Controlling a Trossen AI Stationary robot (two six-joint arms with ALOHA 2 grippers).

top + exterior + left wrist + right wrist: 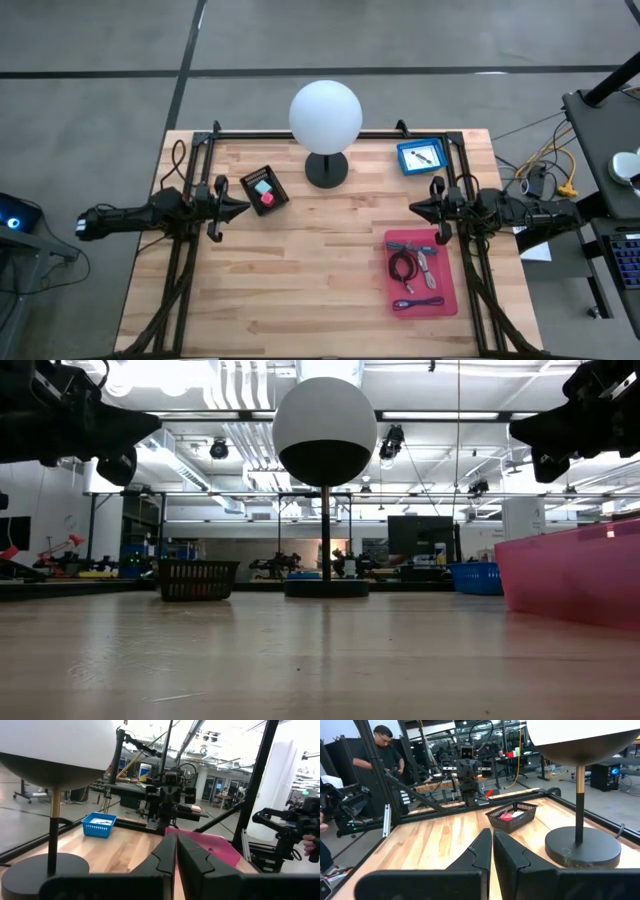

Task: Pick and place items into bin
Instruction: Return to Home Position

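Both grippers hang shut above the table and touch nothing. My left gripper (243,208) (176,851) is at the table's left, just near-left of a small black basket (250,180) that holds a teal block (262,186) and a pink block (268,198). My right gripper (414,208) (492,846) hovers at the right, just beyond a pink tray (447,300). In the tray lie a dark coiled cable (402,266), a silvery metal piece (425,265), a teal cable (412,246) and a purple cord (418,302). A white card (422,155) lies in a blue basket (403,158).
A white globe lamp (325,112) on a black round base (326,168) stands at the far middle, between the two baskets. A black frame rail (300,134) runs along the far edge. The bare wood (310,270) between the arms is free. A person (382,750) stands on the near side of the table.
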